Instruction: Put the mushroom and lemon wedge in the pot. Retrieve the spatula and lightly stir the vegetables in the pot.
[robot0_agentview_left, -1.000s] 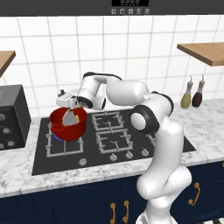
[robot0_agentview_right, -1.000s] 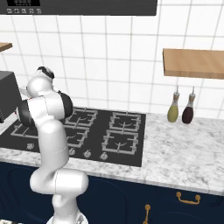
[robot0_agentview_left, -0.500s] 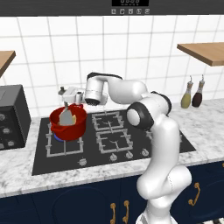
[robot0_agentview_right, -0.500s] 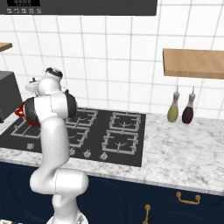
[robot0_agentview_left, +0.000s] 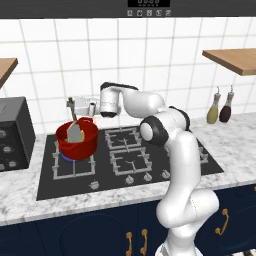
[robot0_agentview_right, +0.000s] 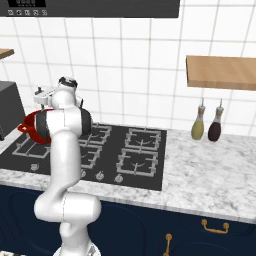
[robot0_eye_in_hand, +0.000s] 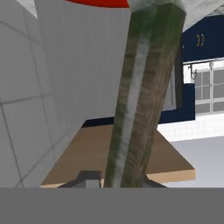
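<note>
Over the rear-left burner of the hob (robot0_agentview_left: 130, 155), gripper (robot0_agentview_left: 82, 106) sits level w/ the wall tiles, pointing sideways toward the toaster-like black box (robot0_agentview_left: 14, 132). Spatula (robot0_agentview_left: 75, 125) handle runs between the fingers; in hand view the dark wood-grain handle (robot0_eye_in_hand: 142, 96) fills the centre and passes right btwn the two fingertips at the bottom edge. Jaws look narrow on it, but whether they actually press the handle or stand just off it — cannot tell from these views.

Spatula hangs near upright, slightly tilted, grey blade down inside the pot (robot0_agentview_left: 77, 140). Blade overlaps the pot's back rim; contact w/ the pot floor not visible. Pot is on the rear-left burner, red, handles at rim; in right base view a bit of red (robot0_agentview_right: 31, 127) shows behind the arm. Mushroom and lemon wedge: can't make out either, pot interior hidden by blade and wall.

Edges/room: pot close to hob's left edge, black box just beyond on the marble counter (robot0_agentview_left: 235, 140). Tiled wall directly behind gripper, little gap. Front burners and right half of hob are open. Two bottles (robot0_agentview_left: 220, 107) stand close together on the right, under a wooden shelf (robot0_agentview_left: 235, 60).
</note>
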